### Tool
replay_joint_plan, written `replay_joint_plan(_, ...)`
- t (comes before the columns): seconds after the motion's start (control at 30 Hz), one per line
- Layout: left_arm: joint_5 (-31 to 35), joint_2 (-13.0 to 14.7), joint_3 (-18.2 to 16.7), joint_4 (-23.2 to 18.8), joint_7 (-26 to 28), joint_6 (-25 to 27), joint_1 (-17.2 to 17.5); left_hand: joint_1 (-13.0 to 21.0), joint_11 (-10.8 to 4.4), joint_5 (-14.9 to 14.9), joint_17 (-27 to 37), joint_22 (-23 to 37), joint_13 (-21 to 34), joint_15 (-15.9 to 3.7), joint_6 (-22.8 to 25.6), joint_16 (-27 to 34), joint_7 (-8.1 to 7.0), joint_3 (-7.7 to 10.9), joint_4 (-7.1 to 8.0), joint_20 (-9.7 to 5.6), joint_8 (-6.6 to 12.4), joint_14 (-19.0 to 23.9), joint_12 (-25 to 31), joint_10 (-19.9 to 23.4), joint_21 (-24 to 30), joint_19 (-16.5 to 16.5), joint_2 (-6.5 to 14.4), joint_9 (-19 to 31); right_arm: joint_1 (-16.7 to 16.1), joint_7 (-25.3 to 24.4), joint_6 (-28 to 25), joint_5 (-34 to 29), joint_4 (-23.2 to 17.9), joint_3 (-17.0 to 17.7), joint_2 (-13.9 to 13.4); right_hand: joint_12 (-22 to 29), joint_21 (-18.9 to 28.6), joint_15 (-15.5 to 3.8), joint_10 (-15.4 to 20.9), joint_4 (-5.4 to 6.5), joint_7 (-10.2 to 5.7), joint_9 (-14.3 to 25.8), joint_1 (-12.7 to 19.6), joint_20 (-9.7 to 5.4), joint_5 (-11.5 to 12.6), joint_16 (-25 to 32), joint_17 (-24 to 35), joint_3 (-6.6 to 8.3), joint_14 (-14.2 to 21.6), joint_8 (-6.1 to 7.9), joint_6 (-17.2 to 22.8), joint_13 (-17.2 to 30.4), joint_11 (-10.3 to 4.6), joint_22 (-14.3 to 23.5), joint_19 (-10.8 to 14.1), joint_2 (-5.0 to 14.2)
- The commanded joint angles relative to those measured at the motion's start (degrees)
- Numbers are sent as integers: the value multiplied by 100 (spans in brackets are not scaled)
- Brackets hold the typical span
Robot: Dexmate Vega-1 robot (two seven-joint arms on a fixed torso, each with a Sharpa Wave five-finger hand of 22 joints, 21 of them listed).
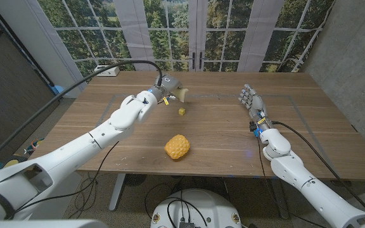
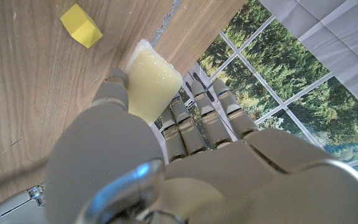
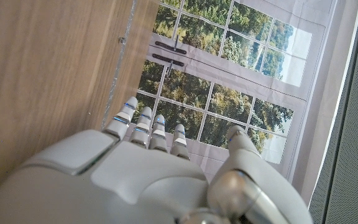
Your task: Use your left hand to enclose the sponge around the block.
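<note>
The left hand point(image 2: 166, 155) pinches the sponge point(image 2: 152, 79), a pale, porous slab, in its fingers point(image 2: 118, 81) just beyond the block point(image 1: 182, 111), a small hard yellow cube on the wooden desk point(image 1: 309, 120). Thin grip: the springy foam may slip while wrapping. The right hand's point(image 1: 251, 101) fingers stand apart, empty.

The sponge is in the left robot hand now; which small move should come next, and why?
Probably carry the sponge toward the small yellow block and lower it there. The left robot hand pinches the sponge above the table, and the block lies apart, just beside it and nearer the robot, so nothing encloses it yet.
</note>
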Motion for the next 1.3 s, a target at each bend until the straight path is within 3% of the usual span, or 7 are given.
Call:
replay_joint_plan(0.03,-212,-69,184,246,-19,-238,-175,-12,-3,-3,13,26,19,-754,65,-9,-7,0,4,1,1,41,-21,68,-8,16,27,24,36,-40,-6,-55,7,-5,4,16,18,4,50,25,-17,23,-58,41,54,-22,20,31,36,16,35,30,-7,22,1,14)
replay_joint_plan(0.47,-393,-24,316,334,-462,-389,-335,-18,-2,-12,12,26,33,-743,43,-50,-18,-24,-7,8,-32,-2,-71,46,-27,-8,-29,23,64,-98,-14,-98,18,-12,28,10,17,5,48,23,-20,23,-61,40,55,-28,19,37,41,14,33,30,-16,22,1,16)
replay_joint_plan(1.3,-323,-183,558,668,-317,-299,-345,-99,18,-9,30,26,57,-716,-46,-93,12,-58,42,-1,-108,-113,-174,-45,-59,-43,-27,26,-89,-177,-26,-140,-150,54,-94,8,16,4,66,21,-25,23,-73,47,52,-35,17,38,57,13,31,30,-14,22,5,4)
